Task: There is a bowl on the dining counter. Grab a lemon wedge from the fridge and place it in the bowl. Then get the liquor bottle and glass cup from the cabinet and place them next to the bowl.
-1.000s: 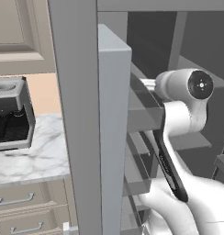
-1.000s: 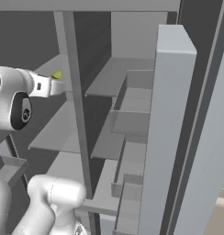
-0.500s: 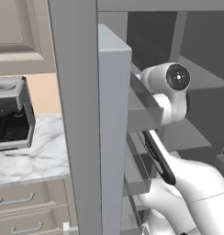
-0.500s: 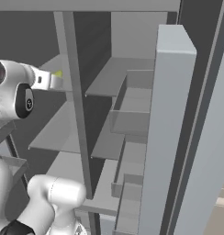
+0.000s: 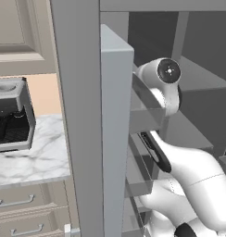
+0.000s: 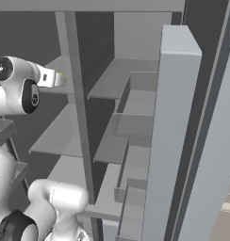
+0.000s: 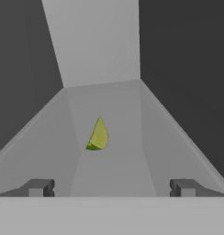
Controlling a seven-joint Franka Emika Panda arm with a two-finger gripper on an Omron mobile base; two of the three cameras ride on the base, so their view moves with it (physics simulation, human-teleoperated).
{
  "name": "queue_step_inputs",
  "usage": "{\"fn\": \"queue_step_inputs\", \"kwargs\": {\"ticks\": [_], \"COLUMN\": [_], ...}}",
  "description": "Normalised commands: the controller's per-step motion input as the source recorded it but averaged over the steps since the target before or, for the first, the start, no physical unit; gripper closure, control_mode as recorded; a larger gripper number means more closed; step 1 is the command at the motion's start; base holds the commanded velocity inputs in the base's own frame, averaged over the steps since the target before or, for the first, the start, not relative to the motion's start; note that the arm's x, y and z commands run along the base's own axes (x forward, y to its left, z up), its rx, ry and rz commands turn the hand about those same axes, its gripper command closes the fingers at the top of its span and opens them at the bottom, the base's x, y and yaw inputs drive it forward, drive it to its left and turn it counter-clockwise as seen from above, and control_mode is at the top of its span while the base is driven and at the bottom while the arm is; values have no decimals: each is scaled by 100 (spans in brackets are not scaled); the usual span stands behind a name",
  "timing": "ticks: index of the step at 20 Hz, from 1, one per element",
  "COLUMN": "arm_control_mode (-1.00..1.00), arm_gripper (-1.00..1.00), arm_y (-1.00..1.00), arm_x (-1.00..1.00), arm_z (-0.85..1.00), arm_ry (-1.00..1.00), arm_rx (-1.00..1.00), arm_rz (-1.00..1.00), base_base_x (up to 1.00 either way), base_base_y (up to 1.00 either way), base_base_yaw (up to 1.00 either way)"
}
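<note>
Yellow-green lemon wedge (image 7: 98,135) lies ungrasped on a grey shelf (image 7: 109,160) inside the fridge (image 5: 82,115), ahead of the gripper (image 7: 111,187) and between its spread fingers, so judging by this the fetch is in approach, with bowl, bottle and cup steps outstanding.

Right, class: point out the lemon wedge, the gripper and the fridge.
lemon wedge (image 7: 98,135), hand view, middle of its yellow flesh.
gripper (image 7: 111,188), hand view, midway between its open fingertips.
fridge (image 6: 114,77), right base view, inner shelf surface.

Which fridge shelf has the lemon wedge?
The upper left shelf the gripper is aimed at: the wedge lies on it ahead of the open fingers. Other shelves look bare.
</note>
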Motion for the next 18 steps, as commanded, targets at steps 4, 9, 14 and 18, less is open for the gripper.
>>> {"fn": "queue_step_inputs", "kwargs": {"ticks": [4,9,14,18], "arm_control_mode": [-100,-100,-100,-100], "arm_gripper": [-100,-100,-100,-100], "arm_y": [0,0,0,0], "arm_x": [21,13,12,10], "arm_z": [-2,0,0,0], "arm_ry": [0,0,0,0], "arm_rx": [0,0,0,0], "arm_rz": [0,0,0,0], "base_base_x": [0,0,0,0], "base_base_y": [0,0,0,0], "base_base_yaw": [0,0,0,0]}}
